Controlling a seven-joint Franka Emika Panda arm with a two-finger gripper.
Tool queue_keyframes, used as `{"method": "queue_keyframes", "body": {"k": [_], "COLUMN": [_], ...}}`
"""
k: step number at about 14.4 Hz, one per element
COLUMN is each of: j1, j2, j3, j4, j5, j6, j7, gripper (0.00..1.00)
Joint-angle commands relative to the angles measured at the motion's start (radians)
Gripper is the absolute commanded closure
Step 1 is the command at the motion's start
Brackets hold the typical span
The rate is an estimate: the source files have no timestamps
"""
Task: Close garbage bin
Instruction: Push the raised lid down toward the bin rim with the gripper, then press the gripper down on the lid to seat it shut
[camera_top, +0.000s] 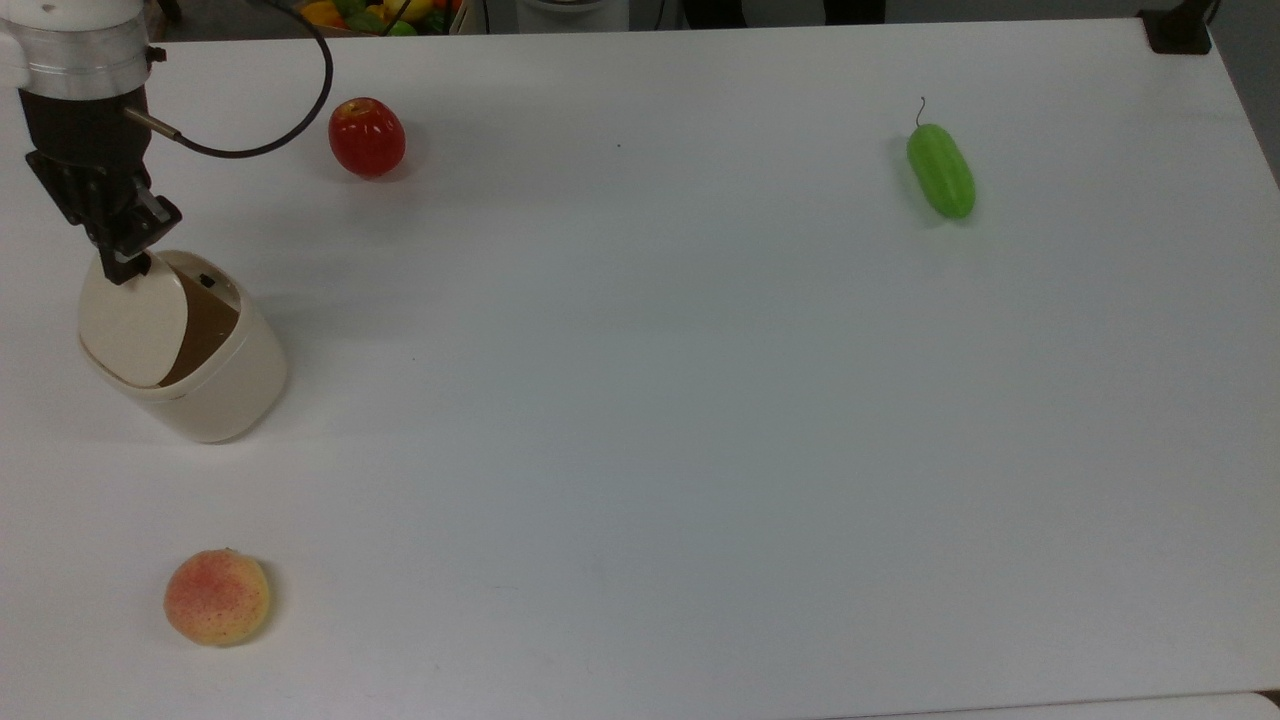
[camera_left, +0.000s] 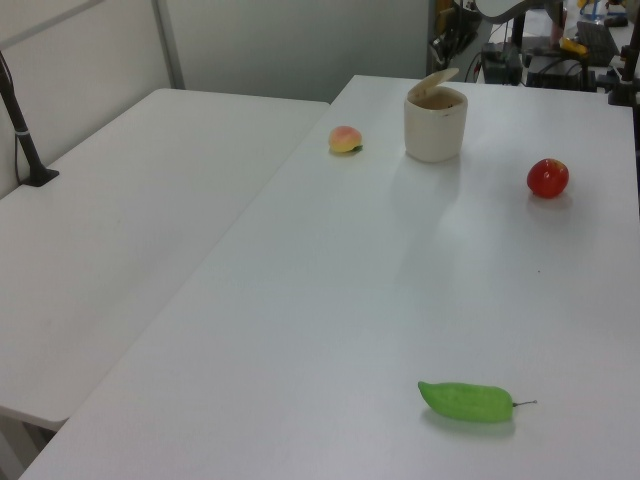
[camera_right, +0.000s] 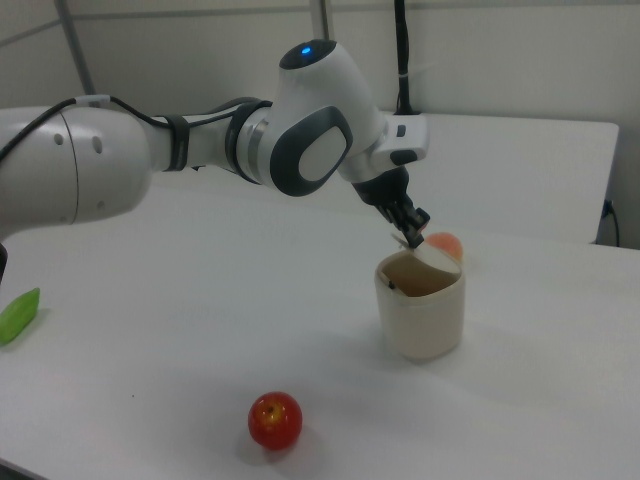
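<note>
Under fingers (camera_top: 125, 268), garbage bin (camera_top: 190, 350), lid tilted

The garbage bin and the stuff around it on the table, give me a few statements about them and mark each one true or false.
1. The garbage bin's lid is fully shut. False: it is tilted partway down, with the brown inside still showing.
2. The gripper is at the lid's raised edge. True.
3. The red apple lies inside the bin. False: it sits on the table, apart from the bin.
4. In the top view, the green cucumber lies far to the bin's right. True.
5. A peach rests on the table. True.
</note>
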Motion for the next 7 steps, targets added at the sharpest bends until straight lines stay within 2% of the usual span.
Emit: {"method": "queue_keyframes", "body": {"k": [1, 7], "j1": [0.009, 0.019], "j2": [-0.022, -0.002], "j3": [0.001, 0.001], "j4": [-0.026, -0.046], "j5": [-0.008, -0.005], "j6": [-0.069, -0.066], "j7": [0.023, 0.023], "gripper": [1.00, 1.00]}}
